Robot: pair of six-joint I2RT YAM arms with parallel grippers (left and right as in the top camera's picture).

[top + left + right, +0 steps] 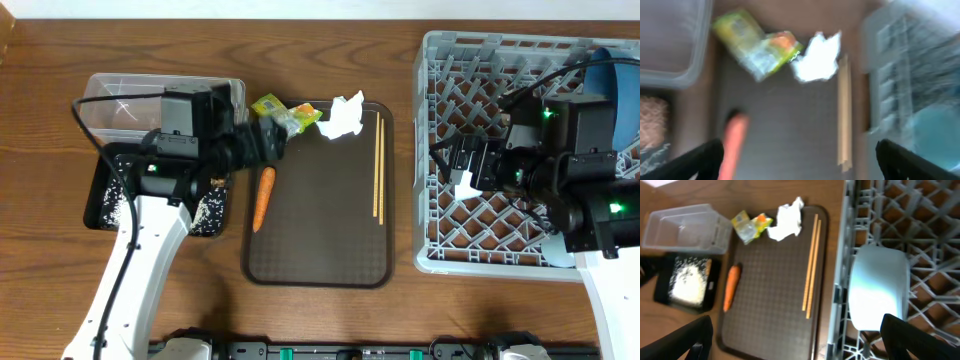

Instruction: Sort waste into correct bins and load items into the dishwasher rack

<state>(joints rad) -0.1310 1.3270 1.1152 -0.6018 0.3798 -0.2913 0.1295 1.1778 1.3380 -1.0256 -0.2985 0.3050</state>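
Clear tub (120, 98): far left, looks empty
Black tray (100, 205): holds white rice (687, 277), sorted
Left gripper (799, 150): jaws wide, nothing held, over the serving tray (320, 250)
Carrot (263, 197), snack wrapper (283, 112), tissue (343, 118): on the serving tray, unsorted
Chopsticks (378, 168): tray's right side, not loaded
Dishwasher rack (440, 120): white bowl (877, 287) and blue plate (615, 90) inside
Right gripper (796, 325): jaws wide, empty, above the rack
Cups: none visible

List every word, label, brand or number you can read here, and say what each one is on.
None: no text can be read in any view.
snack wrapper: printed colours show, but any lettering is too small from overhead and blurred in both wrist views.
dishwasher rack and serving tray: no markings visible.
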